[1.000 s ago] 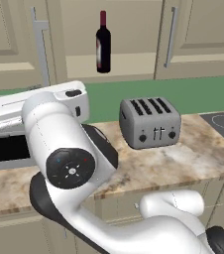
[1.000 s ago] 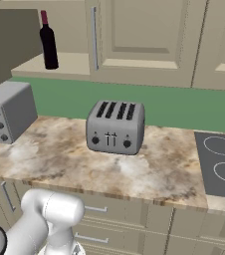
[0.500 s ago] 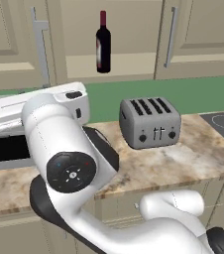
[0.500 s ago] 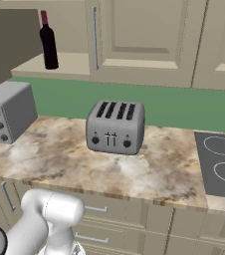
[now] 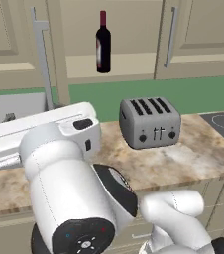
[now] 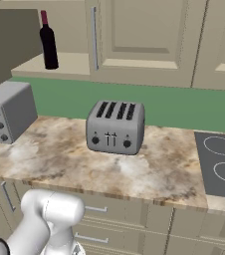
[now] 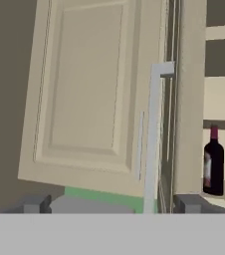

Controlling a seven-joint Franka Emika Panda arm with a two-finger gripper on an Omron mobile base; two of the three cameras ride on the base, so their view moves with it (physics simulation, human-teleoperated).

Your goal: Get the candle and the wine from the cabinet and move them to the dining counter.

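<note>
Wine standing upright on the cabinet shelf, out in the open now that the door is swung wide; it sits alone there, well above the bench. No candle to be seen on that shelf from here. In the hand view the bottle shows at the right, past the door's edge, and the long silver handle runs down the middle, right between the gripper tips.

Fingers spread wide, one either side of that handle and clear of it, nothing pinched. And that's the change: a second ago they were pressed together, then half apart, now fully apart. I read that as the handle being let go, door-opening finished. Nothing else has budged: bottle, toaster and toaster oven all sit as they did.

So what does it mean? The way in is clear, and the real job hasn't started, since neither item has left the cabinet for the dining counter. Next call, I'd say, is to back off the handle and swing round the door edge toward the bottle.
</note>
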